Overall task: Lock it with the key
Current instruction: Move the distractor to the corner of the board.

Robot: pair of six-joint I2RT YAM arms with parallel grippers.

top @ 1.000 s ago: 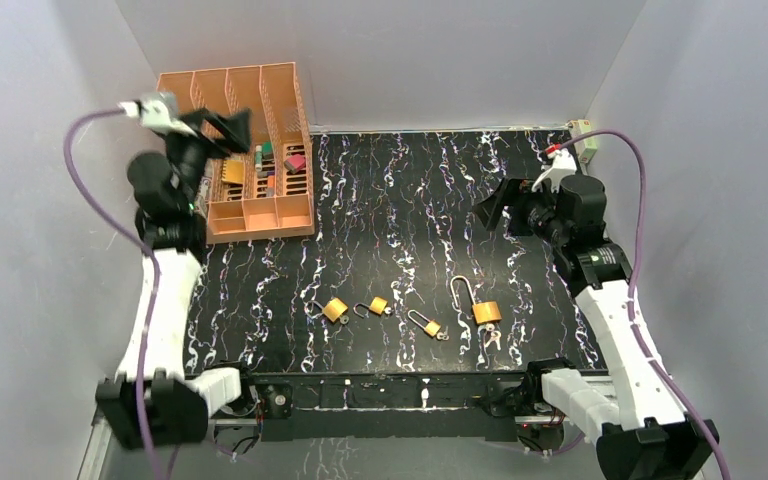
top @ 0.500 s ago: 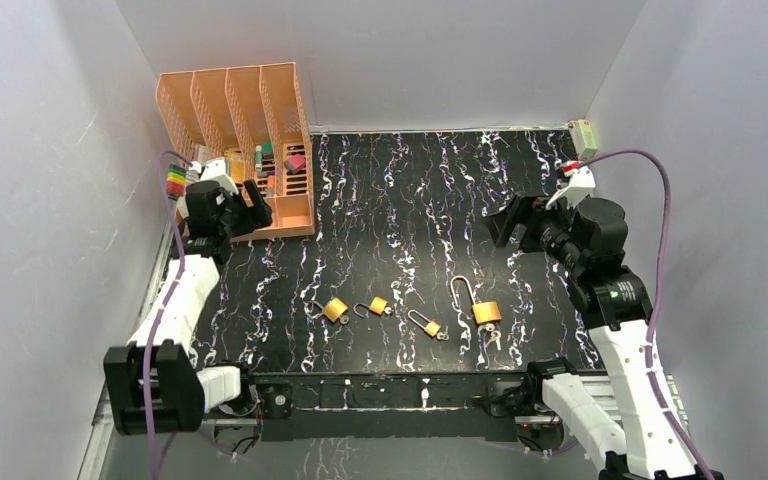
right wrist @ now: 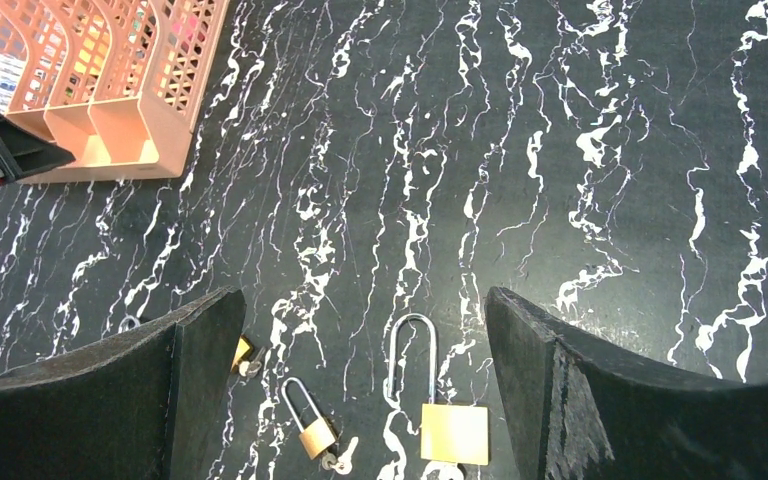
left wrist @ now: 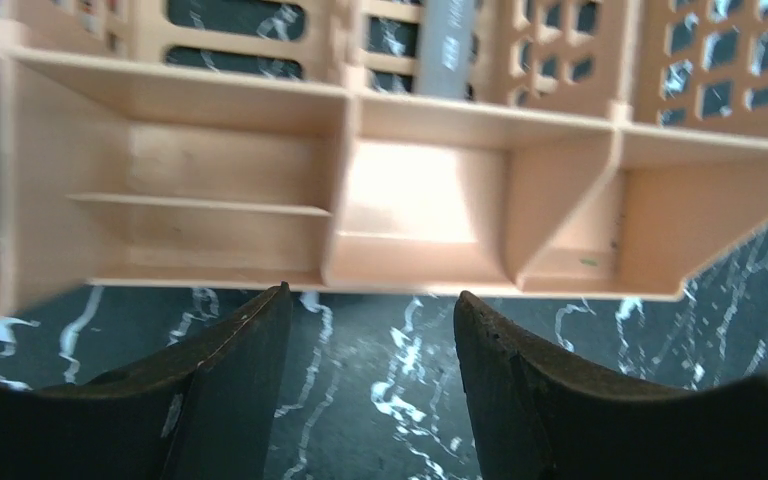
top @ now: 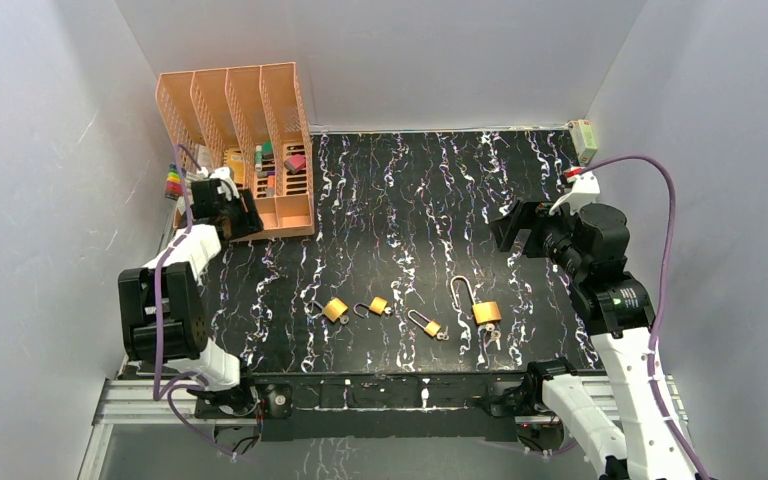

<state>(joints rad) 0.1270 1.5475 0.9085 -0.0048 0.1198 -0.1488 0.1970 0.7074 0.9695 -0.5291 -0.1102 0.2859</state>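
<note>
Marbled table [right wrist: 610, 150], padlock [right wrist: 453, 432] ahead of right pincer [right wrist: 362, 300]

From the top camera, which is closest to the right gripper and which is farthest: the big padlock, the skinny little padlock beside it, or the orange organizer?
1. Big padlock, nearest the right gripper, on the right, toward the table's near edge.
2. Skinny padlock, a bit further left.
3. Orange organizer, far-left corner.

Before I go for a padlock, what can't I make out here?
Top view: keys beside the large padlock too small to tell if inserted.
Right wrist view: frame edge cuts off the keys below that padlock; a finger half hides a small padlock.
Left wrist view: organizer blurred.
</note>
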